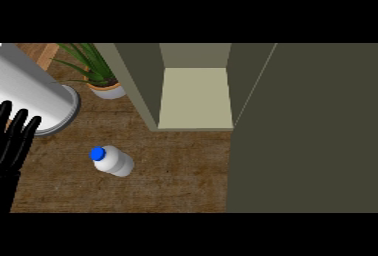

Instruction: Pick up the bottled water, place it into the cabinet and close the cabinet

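Note:
A small white water bottle (pixel 113 160) with a blue cap stands on the wooden counter, left of the middle. Behind it stands the open cabinet (pixel 193 97), its pale shelf showing between olive walls. The cabinet's door (pixel 303 130) is swung open and fills the right side of the view. My left hand (pixel 15 142) rests at the left edge, fingers straight and pointing up, well left of the bottle and apart from it. My right hand does not show.
A large grey cylinder (pixel 33 92) stands upright at the upper left, just above my left hand. A potted plant (pixel 100 75) stands beside the cabinet's left wall. Bare wooden counter (pixel 177 185) spreads around the bottle.

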Controlling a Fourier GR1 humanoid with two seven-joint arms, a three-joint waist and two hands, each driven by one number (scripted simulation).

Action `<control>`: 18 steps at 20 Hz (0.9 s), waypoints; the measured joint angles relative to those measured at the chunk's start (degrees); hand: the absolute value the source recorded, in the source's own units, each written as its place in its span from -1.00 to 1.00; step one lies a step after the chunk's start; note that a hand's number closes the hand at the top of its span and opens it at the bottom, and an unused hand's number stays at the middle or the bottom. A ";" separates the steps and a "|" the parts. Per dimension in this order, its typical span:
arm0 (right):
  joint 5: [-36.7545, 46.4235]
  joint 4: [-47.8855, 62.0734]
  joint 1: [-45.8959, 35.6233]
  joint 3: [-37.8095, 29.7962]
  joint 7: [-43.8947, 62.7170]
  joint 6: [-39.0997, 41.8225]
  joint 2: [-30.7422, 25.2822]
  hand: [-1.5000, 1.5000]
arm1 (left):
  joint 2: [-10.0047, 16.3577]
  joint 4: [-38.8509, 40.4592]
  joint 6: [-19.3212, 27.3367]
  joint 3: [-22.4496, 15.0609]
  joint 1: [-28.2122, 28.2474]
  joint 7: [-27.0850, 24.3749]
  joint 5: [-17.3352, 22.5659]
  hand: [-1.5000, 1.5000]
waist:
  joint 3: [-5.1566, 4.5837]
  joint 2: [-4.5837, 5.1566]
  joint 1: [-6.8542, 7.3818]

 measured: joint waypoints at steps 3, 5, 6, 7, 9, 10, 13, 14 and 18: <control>0.24 -0.96 3.46 1.63 -1.26 1.03 -0.09 -1.00 | 0.52 0.23 0.17 0.26 1.07 1.26 -1.76 -1.00 | 0.00 0.01 -0.17; 0.43 -1.43 5.66 2.18 -2.07 1.30 -0.11 -1.00 | 0.84 1.46 -0.83 1.31 2.36 0.53 -1.79 -1.00 | 0.00 0.02 -0.22; 0.65 -1.60 7.02 2.63 -3.04 1.58 -0.10 -1.00 | 0.81 2.69 -1.31 1.51 2.72 -0.04 -2.01 -1.00 | -0.01 0.01 -0.30; 0.70 -1.87 8.09 2.64 -3.50 1.94 -0.42 -1.00 | 1.00 3.69 -1.53 1.88 2.58 0.04 -1.96 -1.00 | -0.02 0.02 -0.37; 1.57 -2.10 9.10 3.92 -3.87 1.45 0.08 -1.00 | 0.73 4.50 -1.79 1.98 2.82 0.19 -1.97 -1.00 | -0.02 0.04 -0.31; 1.80 -2.23 10.61 4.12 -5.03 1.96 -0.22 -1.00 | 0.54 6.34 -2.20 2.17 2.83 -0.84 -2.26 -1.00 | -0.02 0.03 -0.46; 2.38 -2.54 13.48 4.60 -7.42 2.77 -0.73 -1.00 | 0.35 12.24 -3.71 2.93 2.44 -3.80 -2.73 -1.00 | -0.04 0.04 -0.67; 2.74 -2.69 14.69 5.02 -8.52 2.99 -0.79 -1.00 | 0.43 13.68 -4.17 3.06 2.30 -4.37 -2.88 -1.00 | -0.04 0.03 -0.72; 3.58 -3.51 16.74 6.14 -9.30 2.93 -1.50 -1.00 | 1.00 21.55 -5.98 3.40 0.16 -5.82 -3.08 -1.00 | -0.07 0.11 -0.88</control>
